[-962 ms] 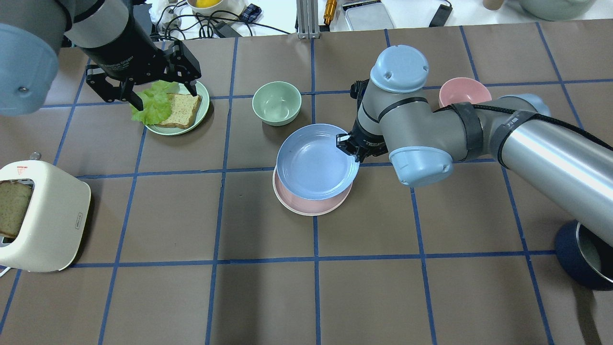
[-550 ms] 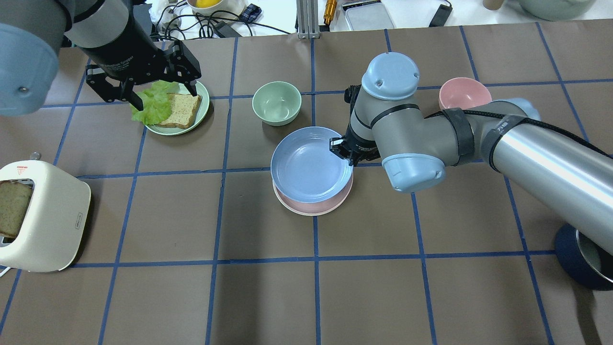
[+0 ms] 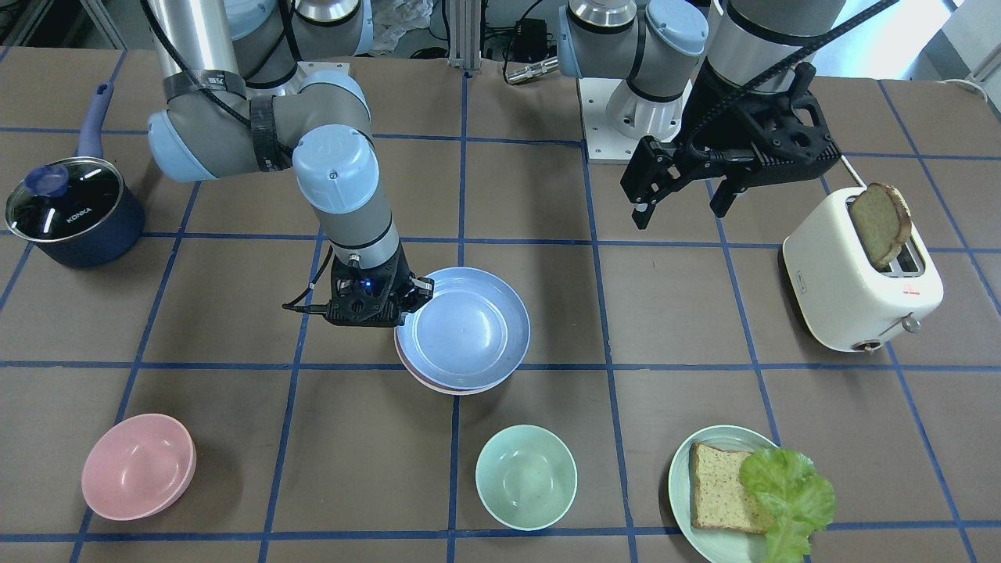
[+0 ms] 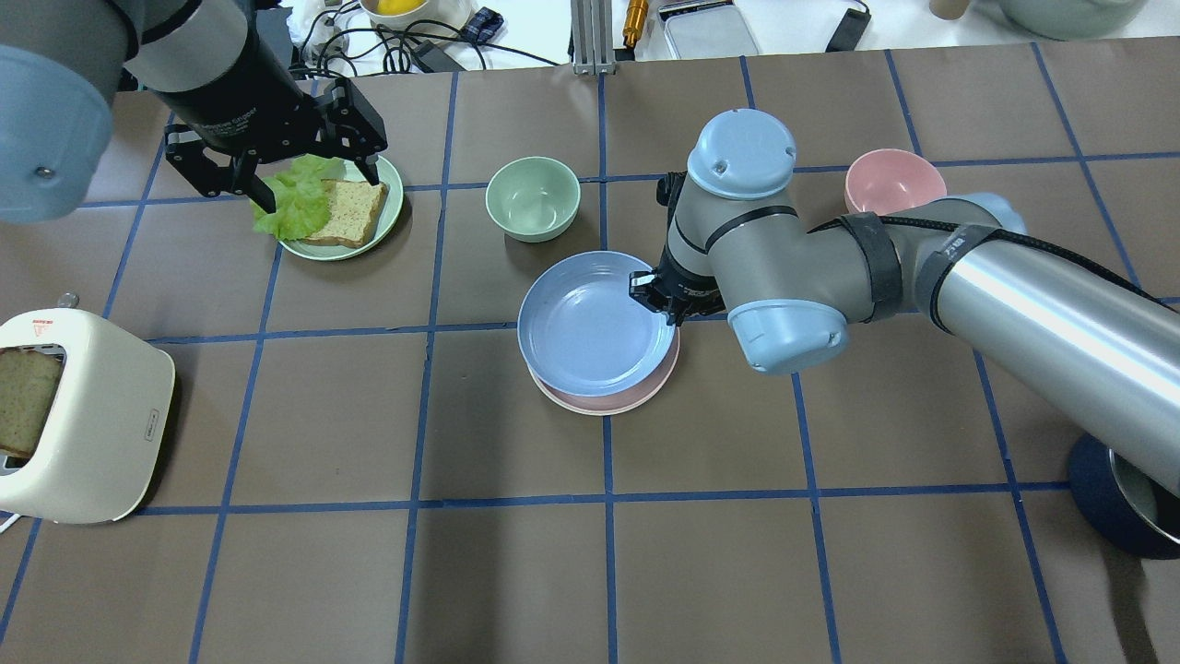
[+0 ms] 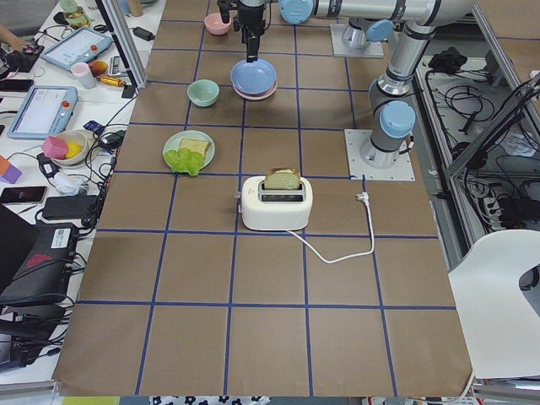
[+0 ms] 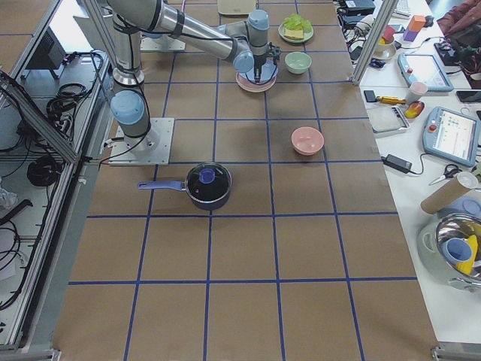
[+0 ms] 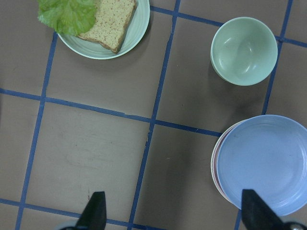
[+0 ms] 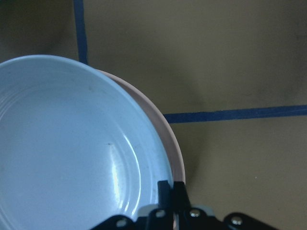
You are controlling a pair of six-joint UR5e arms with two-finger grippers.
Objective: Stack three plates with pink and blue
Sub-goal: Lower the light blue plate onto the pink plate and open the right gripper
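Blue plate (image 4: 595, 327), in right end effector (image 4: 666, 304), now lower and more squarely over pink plate (image 4: 604, 404)

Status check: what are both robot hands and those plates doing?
Right hand shut on rim of pale blue round plastic plate, off-centre over pink plastic plate. Left hand open, empty. Nothing blocking.

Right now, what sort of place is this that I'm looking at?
Most likely a robotics lab staged as a mock kitchen: robot arms bolted to a table taped into a blue grid, props like a toaster and pot, and a teach pendant alongside.
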